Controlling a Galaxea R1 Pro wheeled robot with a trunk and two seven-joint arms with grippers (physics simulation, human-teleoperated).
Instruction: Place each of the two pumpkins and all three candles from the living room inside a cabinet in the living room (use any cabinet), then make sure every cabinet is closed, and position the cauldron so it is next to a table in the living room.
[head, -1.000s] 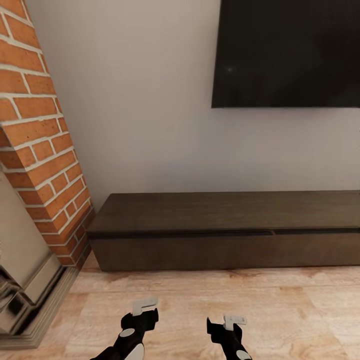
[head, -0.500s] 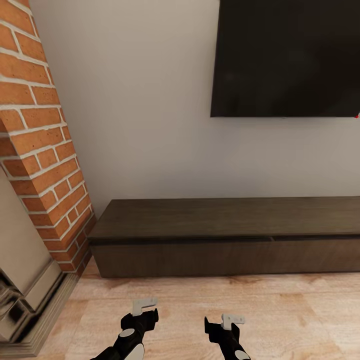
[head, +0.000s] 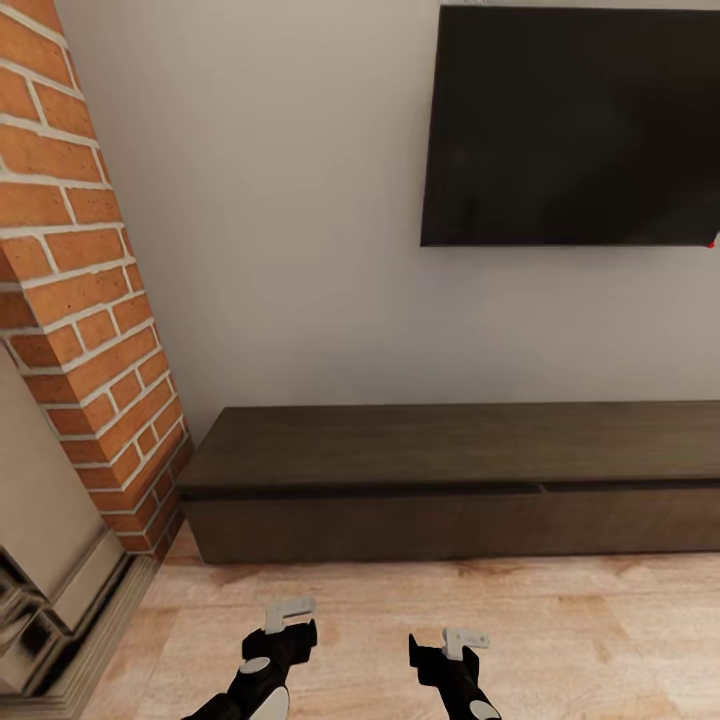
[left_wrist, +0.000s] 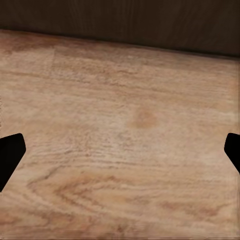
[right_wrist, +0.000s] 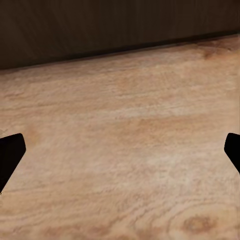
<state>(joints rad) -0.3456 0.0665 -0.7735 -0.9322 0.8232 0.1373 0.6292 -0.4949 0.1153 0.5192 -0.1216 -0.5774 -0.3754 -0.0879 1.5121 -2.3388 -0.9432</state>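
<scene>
The cabinet (head: 450, 480), the one long dark brown unit against the wall, stands across the floor from me with both of its visible drawer fronts flush and shut, a thin seam marking where one front meets the next. I count one cabinet, two drawer fronts in the head view, one black screen (head: 570, 125) on the wall above it, one brick fireplace column (head: 85, 300) at its left end, and two tools of my own. My left tool (head: 290, 612) and my right tool (head: 467, 640) hang low over the wooden floor (head: 560, 620), well short of the cabinet; each wrist view shows dark fingertips at the far edges with bare floorboards between, so I judge both tools spread wide and carrying nothing. The risk I see is in the drawer fronts: they look smooth, with no handle I can make out, so a tool reaching for the top edge could slip off or push the front instead of drawing it. The left end of the cabinet sits just beside the brick, and my left arm could catch there if I roll in too far to that side. With both tools bare, opening a drawer now stores nothing yet.
</scene>
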